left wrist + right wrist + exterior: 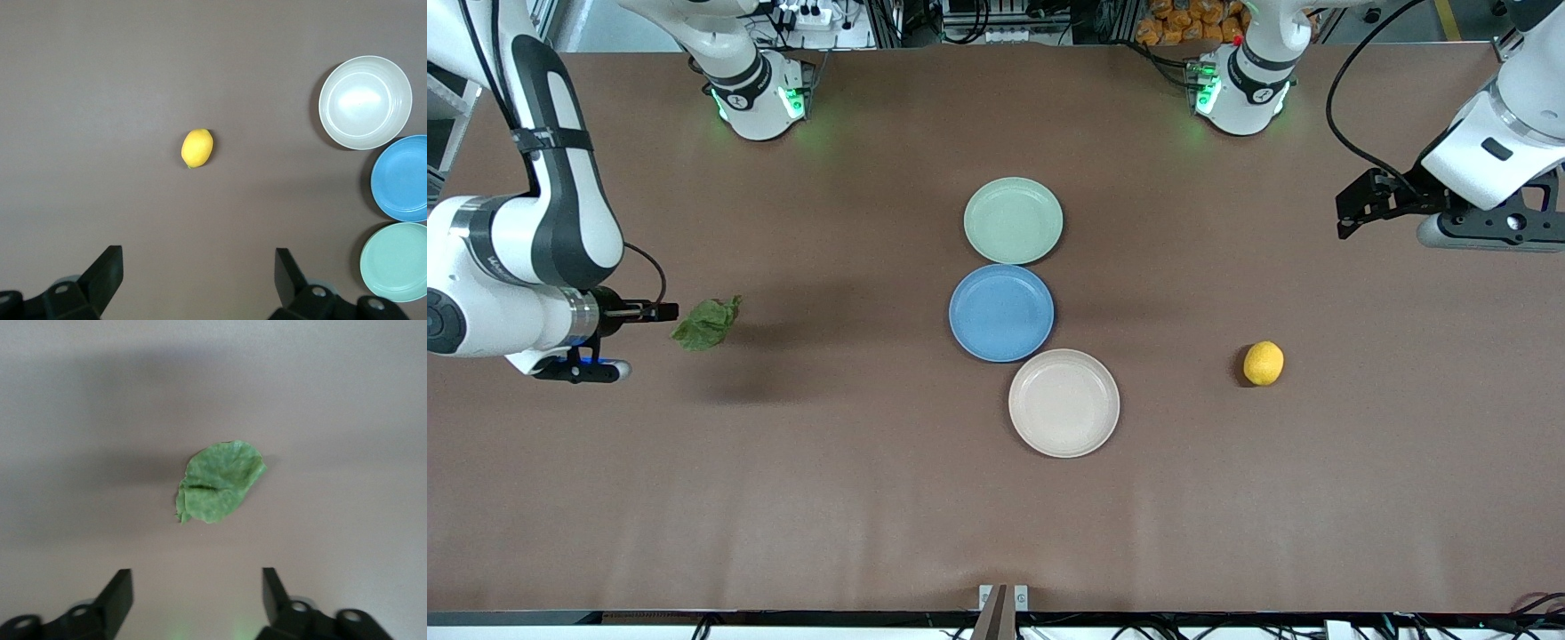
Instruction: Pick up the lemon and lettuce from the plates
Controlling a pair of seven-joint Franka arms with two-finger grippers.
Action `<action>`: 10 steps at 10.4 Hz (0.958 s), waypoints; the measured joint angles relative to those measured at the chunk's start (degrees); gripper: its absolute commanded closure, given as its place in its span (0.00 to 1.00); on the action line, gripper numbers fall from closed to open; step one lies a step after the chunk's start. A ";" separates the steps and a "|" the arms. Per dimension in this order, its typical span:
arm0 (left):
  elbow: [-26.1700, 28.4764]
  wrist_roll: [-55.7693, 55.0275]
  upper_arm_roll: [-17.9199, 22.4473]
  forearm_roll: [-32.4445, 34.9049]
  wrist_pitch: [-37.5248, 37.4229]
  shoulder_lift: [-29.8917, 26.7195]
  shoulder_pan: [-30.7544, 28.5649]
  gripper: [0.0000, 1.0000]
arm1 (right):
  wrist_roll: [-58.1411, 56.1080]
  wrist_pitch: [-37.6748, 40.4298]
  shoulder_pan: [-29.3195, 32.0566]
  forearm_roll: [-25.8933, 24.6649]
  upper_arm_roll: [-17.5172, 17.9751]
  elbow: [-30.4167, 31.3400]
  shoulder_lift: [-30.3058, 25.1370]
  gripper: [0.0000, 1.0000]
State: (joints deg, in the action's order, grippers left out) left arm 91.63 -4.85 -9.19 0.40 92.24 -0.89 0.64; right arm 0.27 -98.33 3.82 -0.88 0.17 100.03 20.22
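the right claw (660, 312) hangs in the air at the right arm's end of the desk, its two dark fingers (119, 595) spread apart and holding nothing. the lettuce (706, 324) lies on the bare brown desk (854, 498) below the fingertips, apart from them in the right wrist view. it is a small, dark green, crumpled leaf with ragged edges and a fold across its middle.

the left claw (1352, 218) hangs in the air over the left arm's end of the desk, fingers (105, 273) wide apart and empty. the lemon (1264, 363) rests on the desk below it, well apart from the claw: a small, bright yellow oval with dimpled skin.

between the two items, a column of three round plates runs down the middle of the desk. the pale green plate (1013, 220) is farthest from the front camera, the blue plate (1001, 312) is in the middle, and the beige plate (1064, 402) is nearest. all three look empty, so both items are already off the plates.

as a judgement, the lettuce should be very light, limp and easily torn. a gentle pinch on its raised, folded middle seems safest, since flat edges would slip under the fingers. the lemon should be firm and somewhat heavier, with a rounded skin that can roll or squirt out sideways. closing across its narrow waist, fingers centred, looks the surest hold.
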 measured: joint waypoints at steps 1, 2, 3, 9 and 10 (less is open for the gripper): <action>-0.04 0.00 -0.01 0.00 0.01 0.03 0.01 0.00 | -0.01 0.48 0.00 0.00 0.05 -0.55 0.00 0.00; -0.04 0.00 -0.03 0.00 0.02 0.17 0.04 0.00 | -0.01 1.49 0.00 0.00 0.06 -1.60 -0.03 0.00; -0.05 0.00 -0.12 0.00 0.03 0.37 0.10 0.00 | -0.01 3.10 0.00 0.00 0.06 -3.24 -0.05 0.00; -0.25 0.00 -0.16 -1.08 0.07 0.59 0.07 0.00 | -0.02 15.91 -0.06 0.02 0.43 -15.56 -0.31 0.00; -0.29 0.00 -0.17 -1.08 0.07 0.60 0.09 0.00 | -0.02 17.88 -0.06 0.02 0.56 -17.37 -0.40 0.00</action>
State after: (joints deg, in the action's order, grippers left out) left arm 91.35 -4.85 -9.36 -0.68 92.32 -0.28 0.73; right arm 0.25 -80.45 3.76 -0.86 0.74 82.67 19.83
